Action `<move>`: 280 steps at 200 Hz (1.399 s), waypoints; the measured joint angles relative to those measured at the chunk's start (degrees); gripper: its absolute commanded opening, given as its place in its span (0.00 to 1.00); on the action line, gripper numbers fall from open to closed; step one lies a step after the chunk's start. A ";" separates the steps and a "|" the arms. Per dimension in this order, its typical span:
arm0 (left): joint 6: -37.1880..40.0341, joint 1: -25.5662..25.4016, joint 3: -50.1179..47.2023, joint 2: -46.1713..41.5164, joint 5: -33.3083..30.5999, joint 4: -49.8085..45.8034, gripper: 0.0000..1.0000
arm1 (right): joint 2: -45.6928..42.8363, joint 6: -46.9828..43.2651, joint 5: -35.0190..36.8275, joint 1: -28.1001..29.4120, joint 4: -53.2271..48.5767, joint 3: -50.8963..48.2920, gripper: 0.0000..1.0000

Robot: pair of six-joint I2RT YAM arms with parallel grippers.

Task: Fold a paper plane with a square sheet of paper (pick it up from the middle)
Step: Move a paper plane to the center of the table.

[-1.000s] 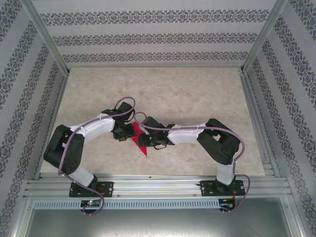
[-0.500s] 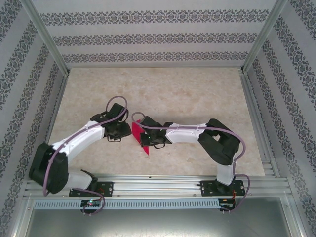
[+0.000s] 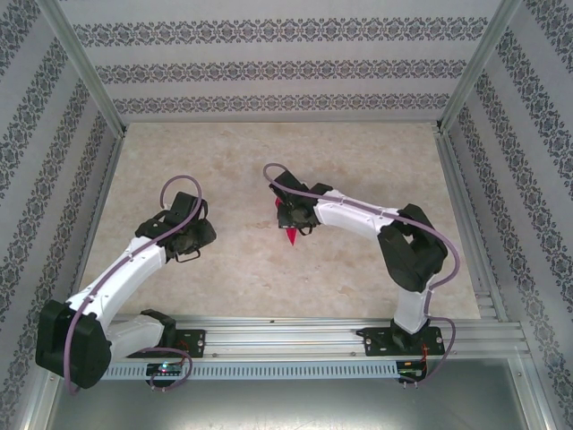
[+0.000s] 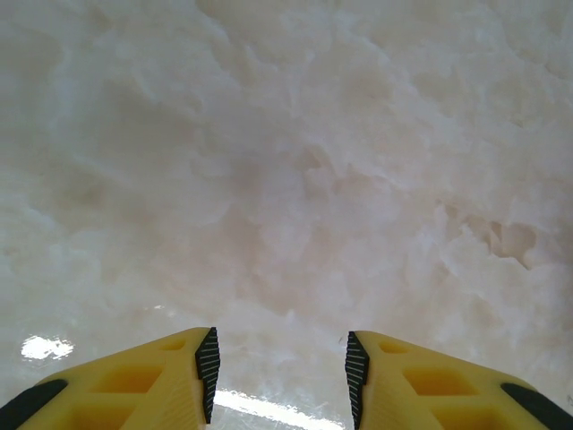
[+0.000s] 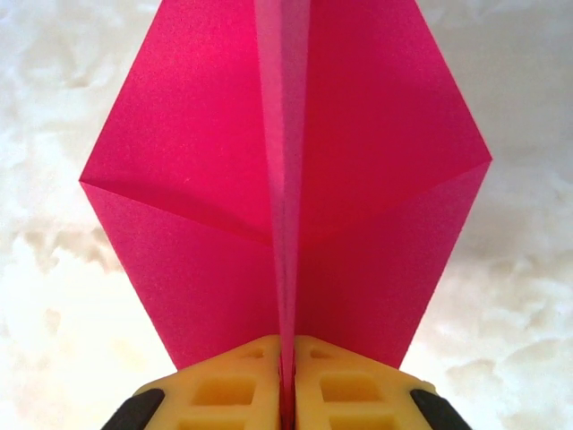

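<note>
And here we are, well into it: the right fingers (image 5: 313, 376) are clenched tight on the paper plane (image 5: 367, 188), pinching it right along the centre crease, with magenta panels flaring out to either side in the right wrist view. From above, the plane (image 3: 292, 236) sits at mid-desk, a touch right of centre, only a small pink point poking out toward the near edge from under the right fingers (image 3: 293, 218). Over on the other side the left fingers (image 4: 175, 381) are released, spread apart with nothing between them, over bare marbled desk (image 4: 286, 179); from above they (image 3: 185, 238) stand well apart from the paper. So where does the job stand? I'd call the square sheet a thing of the past: diagonal creases and a spine are in, and it reads as a dart already (late stage, by my reckoning). What may be left is sharpening the wing folds and setting it down. Now the murky bits: the far end of the plane is cut off by the top of the wrist picture, the arm covers most of it from above, and I can't tell whether it hangs clear of the desk (image 3: 358, 152) or brushes it.
</note>
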 measured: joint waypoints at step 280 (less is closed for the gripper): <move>8.90 0.66 0.22 -10.16 -11.52 0.20 0.91 | -14.97 0.61 6.91 -0.42 -7.98 2.49 0.64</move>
